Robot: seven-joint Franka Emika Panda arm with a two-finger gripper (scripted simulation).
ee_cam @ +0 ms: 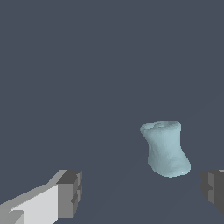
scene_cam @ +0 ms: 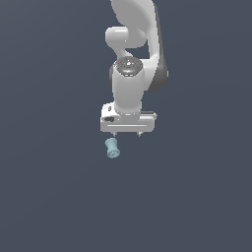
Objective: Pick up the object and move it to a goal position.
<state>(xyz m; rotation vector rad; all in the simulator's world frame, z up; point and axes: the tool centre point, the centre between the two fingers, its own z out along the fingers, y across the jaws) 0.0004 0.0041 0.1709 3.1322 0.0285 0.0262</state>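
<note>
Pincer (scene_cam: 127, 134) hangs released above the worktop (scene_cam: 54, 197), spool (scene_cam: 112, 148) lying off-centre toward one finger (ee_cam: 70, 192), so closing from here risks clipping its flared end and knocking it away.

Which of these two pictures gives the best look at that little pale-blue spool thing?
The wrist view: the spool looks large there, its narrow waist and flared ends clear, between the open claw's fingers. The exterior view shows it tiny, just below the claw.
</note>
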